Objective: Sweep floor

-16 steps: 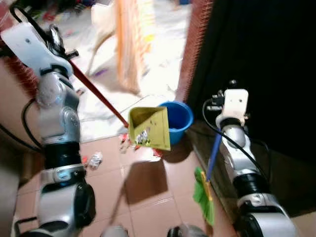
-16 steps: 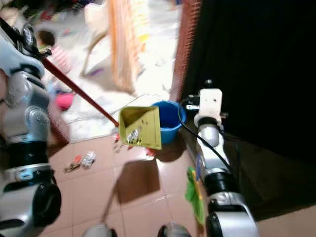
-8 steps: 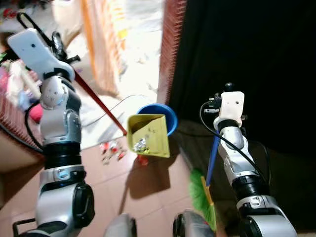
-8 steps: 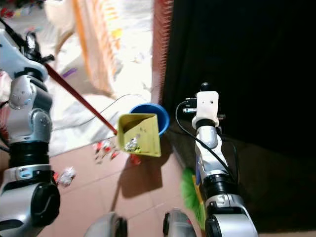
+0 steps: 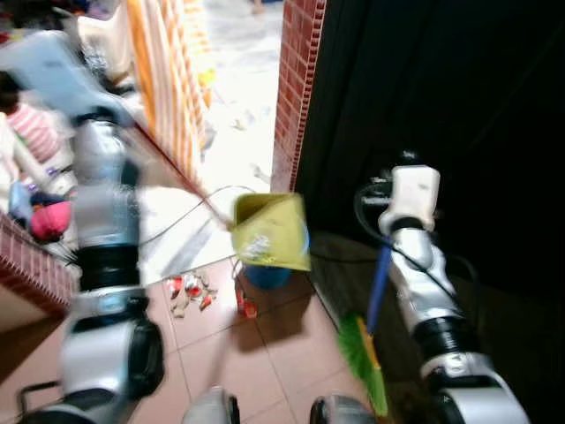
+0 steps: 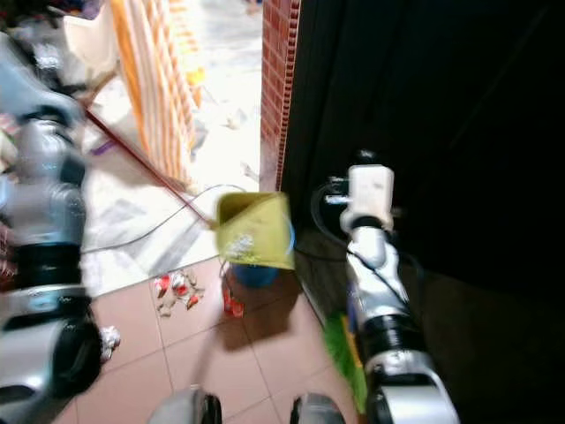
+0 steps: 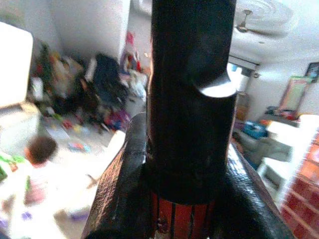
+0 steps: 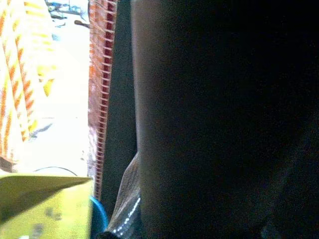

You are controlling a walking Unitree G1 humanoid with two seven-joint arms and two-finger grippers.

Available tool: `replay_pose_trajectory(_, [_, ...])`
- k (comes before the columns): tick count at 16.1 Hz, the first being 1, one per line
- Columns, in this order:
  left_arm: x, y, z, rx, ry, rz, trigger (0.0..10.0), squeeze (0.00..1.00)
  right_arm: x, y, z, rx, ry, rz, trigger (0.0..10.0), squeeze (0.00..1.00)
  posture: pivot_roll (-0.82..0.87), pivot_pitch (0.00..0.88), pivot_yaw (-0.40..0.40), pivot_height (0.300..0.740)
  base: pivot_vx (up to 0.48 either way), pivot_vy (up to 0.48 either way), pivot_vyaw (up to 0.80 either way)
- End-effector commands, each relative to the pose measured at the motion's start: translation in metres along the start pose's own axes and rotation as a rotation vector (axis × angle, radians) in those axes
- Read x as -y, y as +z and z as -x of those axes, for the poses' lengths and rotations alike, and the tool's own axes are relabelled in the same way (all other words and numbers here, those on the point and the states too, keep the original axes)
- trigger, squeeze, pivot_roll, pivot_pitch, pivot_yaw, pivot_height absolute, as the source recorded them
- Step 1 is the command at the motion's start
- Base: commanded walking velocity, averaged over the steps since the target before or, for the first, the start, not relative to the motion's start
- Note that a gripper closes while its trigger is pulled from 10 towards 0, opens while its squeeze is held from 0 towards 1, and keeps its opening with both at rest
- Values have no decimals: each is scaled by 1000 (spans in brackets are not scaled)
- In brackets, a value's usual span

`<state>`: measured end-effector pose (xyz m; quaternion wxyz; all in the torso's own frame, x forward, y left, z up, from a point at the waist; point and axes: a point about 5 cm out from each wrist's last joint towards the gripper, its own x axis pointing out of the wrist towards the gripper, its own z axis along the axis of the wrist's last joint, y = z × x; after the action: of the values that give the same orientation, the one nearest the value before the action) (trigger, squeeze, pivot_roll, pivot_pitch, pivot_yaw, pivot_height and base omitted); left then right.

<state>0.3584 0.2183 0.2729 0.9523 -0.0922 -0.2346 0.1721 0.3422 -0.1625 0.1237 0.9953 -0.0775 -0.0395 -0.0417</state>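
Yellow dustpan (image 5: pixel 269 231) with litter is being held over blue bucket (image 5: pixel 265 275) by left tool (image 7: pixel 187 164), pinching its red handle (image 7: pixel 182 216); no writing legible.

Motion blur smears the left arm (image 5: pixel 101 203) and the red dustpan handle (image 6: pixel 141 163); the yellow dustpan (image 5: pixel 269 231) hides most of the blue bucket (image 5: pixel 265 276), and a dark shape (image 8: pixel 214 119) blocks the right wrist view
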Motion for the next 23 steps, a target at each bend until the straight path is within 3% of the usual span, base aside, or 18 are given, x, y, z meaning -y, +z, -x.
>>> replay_pose_trajectory(1, [19, 26, -4, 141, -59, -16, 10000, 0, 10, 9, -3, 37, -23, 7, 10000, 0, 3, 77, -10, 740, 360, 319, 0])
replay_pose_trajectory(7, [30, 16, 6, 173, -75, -93, 10000, 0, 9, 9, -2, 37, -16, 10, 10000, 0, -3, 79, -13, 740, 107, 96, 0])
replay_pose_trajectory(17, [82, 1, 39, 210, -212, -92, 10000, 0, 7, 7, 2, 31, -14, 9, 10000, 0, -12, 93, -12, 740, 0, 0, 0])
replay_pose_trajectory(23, [135, -9, 82, 239, -606, -71, 10000, 0, 4, 8, 1, 29, -14, 2, 10000, 0, 1, 102, -4, 740, 0, 0, 0])
